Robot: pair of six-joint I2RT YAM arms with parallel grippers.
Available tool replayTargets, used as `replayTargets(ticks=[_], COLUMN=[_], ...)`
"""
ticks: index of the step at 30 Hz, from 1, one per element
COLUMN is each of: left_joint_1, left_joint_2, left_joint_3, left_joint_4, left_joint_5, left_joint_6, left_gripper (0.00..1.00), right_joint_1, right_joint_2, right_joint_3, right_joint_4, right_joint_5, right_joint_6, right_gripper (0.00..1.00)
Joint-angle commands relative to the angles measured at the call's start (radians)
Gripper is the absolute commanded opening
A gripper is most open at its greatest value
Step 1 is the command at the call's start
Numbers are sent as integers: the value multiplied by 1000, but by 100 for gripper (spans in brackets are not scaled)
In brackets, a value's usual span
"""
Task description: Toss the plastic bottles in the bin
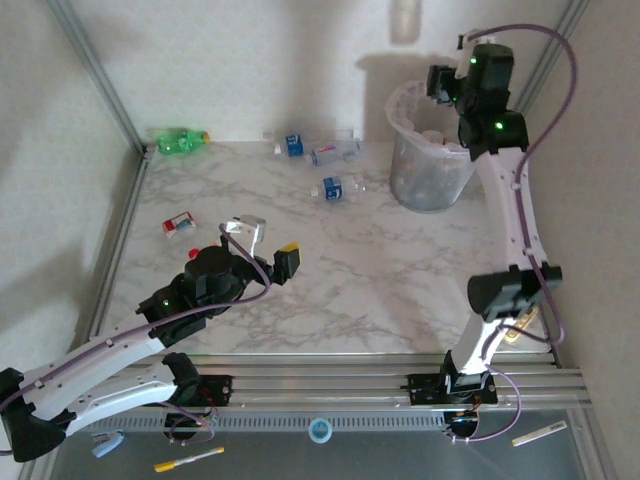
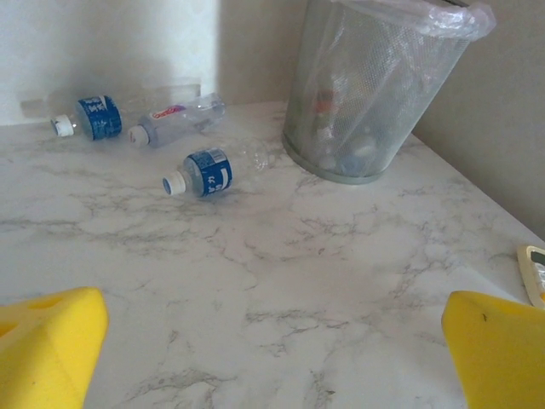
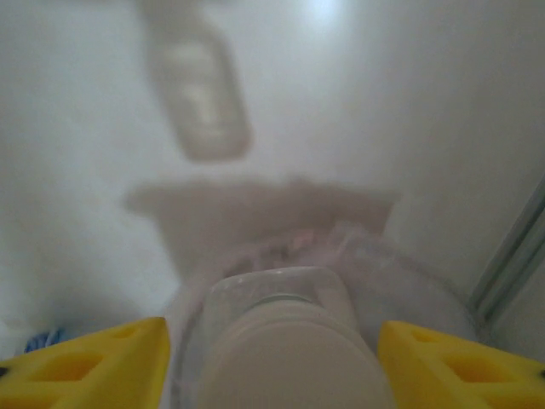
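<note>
**Clerk:** Largest item?

**Keeper:** Desk (image 1: 350, 290). White marbled top, and it carries the bin and the loose items below.

**Clerk:** Next?

**Keeper:** Bin (image 1: 430, 175). Grey mesh cylinder with a whitish bag liner folded over the rim. It stands upright at the far right of the desk. Through the mesh the left wrist view shows several dim shapes at the bottom, too vague to count.

**Clerk:** The tools?

**Keeper:** Right tool (image 3: 272, 341). The overhead view places it raised above the bin's mouth. Its yellow pads stand on either side of a clear bottle (image 3: 281, 298), whose pale end faces the wrist camera. The bottle fills the gap between them. I cannot tell whether the pads press it or only flank it.

Left tool (image 1: 268, 242). It is over the near left part of the desk, with its jaws spread wide and nothing between them. It faces the loose bottles and the bin.

**Clerk:** Loose bottles?

**Keeper:** There are four, all lying on their sides.
- Green bottle (image 1: 180, 141), in the far left corner by the wall.
- Far blue-label bottle (image 1: 291, 145), along the back wall.
- Pale-label bottle (image 1: 335, 153), just beside the far blue-label bottle on its right.
- Near blue-label bottle (image 1: 335, 187), forward of that pair and left of the bin, touching neither.
- Also a red-and-white box (image 1: 178, 225), small, near the left edge, left of the left tool.

**Clerk:** Smallest?

**Keeper:** Calculator (image 2: 535, 268). Beige, at the right edge of the desk, and cut off by the frame.
</note>
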Motion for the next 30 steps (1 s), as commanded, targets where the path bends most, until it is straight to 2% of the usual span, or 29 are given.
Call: replayTargets(ticks=[1, 4, 10, 18, 30], left_joint_1=[7, 7, 21, 74, 170], left_joint_2=[-10, 2, 47, 61, 41], left_joint_3=[40, 53, 96, 97, 95], left_joint_4=[-61, -95, -169, -195, -312], left_joint_5=[-41, -103, -190, -201, -279], left_joint_6=[-37, -63, -150, -269, -434], left_gripper=[100, 100, 100, 100, 100], right_joint_1=[-8, -8, -8, -9, -8], right_joint_2=[8, -43, -144, -203, -315], right_joint_3=[58, -5, -95, -106, -135], right_joint_4=[-221, -197, -185, -227, -301], right_joint_5=[-2, -38, -95, -172, -181], right_joint_6=[26, 30, 29, 31, 54], right_gripper=[73, 79, 84, 87, 93])
